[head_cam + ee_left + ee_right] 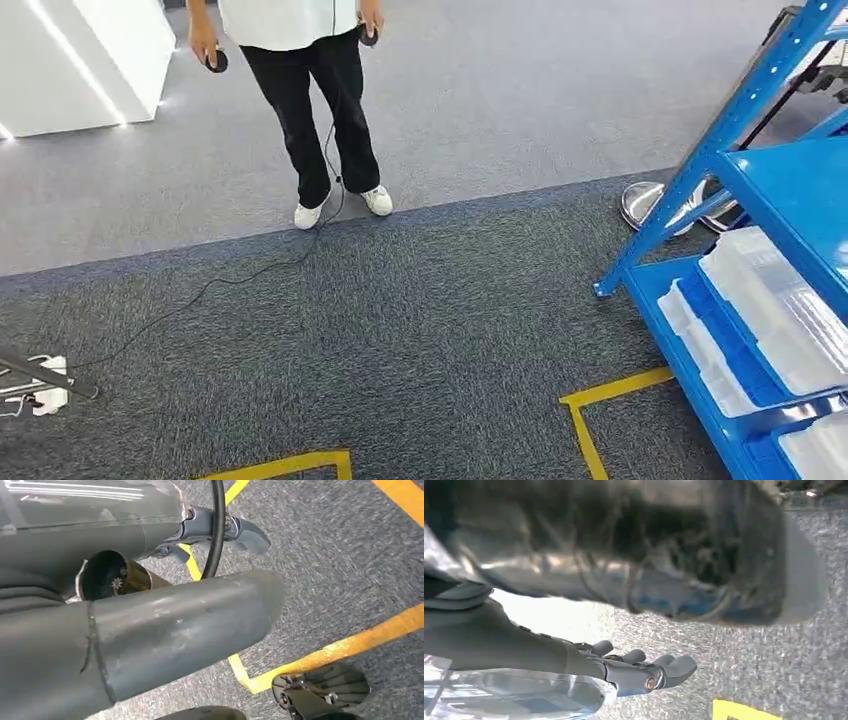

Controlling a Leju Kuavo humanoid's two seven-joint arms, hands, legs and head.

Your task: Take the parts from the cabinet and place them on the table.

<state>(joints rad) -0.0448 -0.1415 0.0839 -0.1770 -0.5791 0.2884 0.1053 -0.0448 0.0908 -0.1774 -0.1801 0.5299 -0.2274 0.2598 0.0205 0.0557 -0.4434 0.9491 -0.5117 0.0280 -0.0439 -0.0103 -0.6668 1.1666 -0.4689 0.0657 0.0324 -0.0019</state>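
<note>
Left hand: closest to the lens in the left wrist view, behind a thick grey thumb; fingers lie fairly straight and hold nothing, hanging above dark carpet crossed by yellow floor tape.

Right hand: right wrist view, fingers extended side by side, loosely apart, nothing visibly gripped; a clear plastic surface with blue showing through lies just beside the palm, contact uncertain. Picture blurred.

Cabinet: blue steel shelving at the right edge of the head view, slanted upright, flat blue shelves.

Parts boxes: translucent white lidded boxes, task items, lying in rows on the lower cabinet shelves, with blue showing between them.

Floor: dark carpet in front, lighter grey carpet beyond; yellow tape corners near the bottom edge.

Person: standing on the lighter carpet, dark trousers, white shoes, a small dark object in each hand; a black cable trails from them across the carpet.
</note>
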